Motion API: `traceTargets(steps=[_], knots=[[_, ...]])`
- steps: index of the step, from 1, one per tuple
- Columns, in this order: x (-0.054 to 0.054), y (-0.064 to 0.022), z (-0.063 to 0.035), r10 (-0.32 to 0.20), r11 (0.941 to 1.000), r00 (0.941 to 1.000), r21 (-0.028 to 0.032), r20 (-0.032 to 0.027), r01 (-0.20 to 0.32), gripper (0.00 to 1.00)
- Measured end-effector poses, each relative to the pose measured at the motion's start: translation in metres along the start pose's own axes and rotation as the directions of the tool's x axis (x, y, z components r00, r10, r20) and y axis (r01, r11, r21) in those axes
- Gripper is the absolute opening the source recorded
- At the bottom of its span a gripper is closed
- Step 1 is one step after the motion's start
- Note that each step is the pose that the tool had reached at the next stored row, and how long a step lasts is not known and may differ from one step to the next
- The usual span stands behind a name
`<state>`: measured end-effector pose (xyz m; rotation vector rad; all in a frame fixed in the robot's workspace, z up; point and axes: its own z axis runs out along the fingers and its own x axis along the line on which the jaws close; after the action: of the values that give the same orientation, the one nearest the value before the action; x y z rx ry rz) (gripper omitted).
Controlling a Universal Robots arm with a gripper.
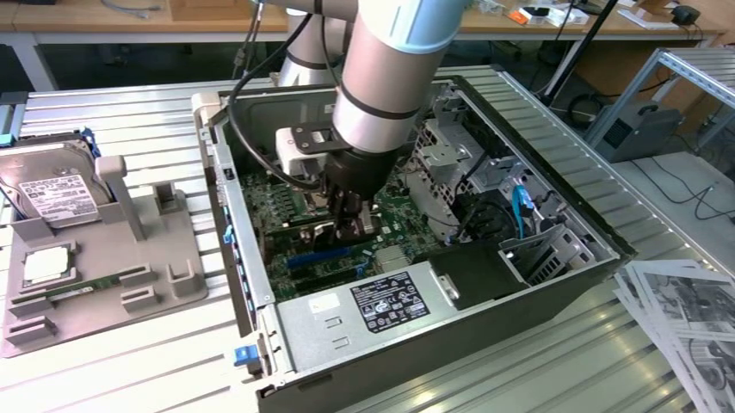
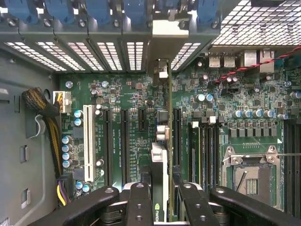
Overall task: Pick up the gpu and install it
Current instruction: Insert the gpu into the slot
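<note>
From the hard drive (image 1: pixel 52 194) on the desk (image 1: pixel 126 107) rightward to the open computer case (image 1: pixel 552 215), the tool (image 2: pixel 160 200) clenches the gpu (image 2: pixel 160 179) edge-on over the motherboard (image 2: pixel 127 99), where slight misalignment could jam it against the slot.

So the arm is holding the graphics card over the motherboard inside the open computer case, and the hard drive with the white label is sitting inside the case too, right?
Not quite. The hard drive sits outside the computer case, on the grey holder at the exterior view's left. The rest holds: the gripper clamps the gpu edge-on over the motherboard, as the wrist view shows.
</note>
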<state>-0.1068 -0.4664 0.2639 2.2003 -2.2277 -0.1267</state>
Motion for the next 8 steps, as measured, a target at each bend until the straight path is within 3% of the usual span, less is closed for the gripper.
traceTargets(steps=[8], knots=[[0.0001,0.0041,0.0002,0.000,1.0000,1.0000,0.0000,0.0000,0.000,0.27]])
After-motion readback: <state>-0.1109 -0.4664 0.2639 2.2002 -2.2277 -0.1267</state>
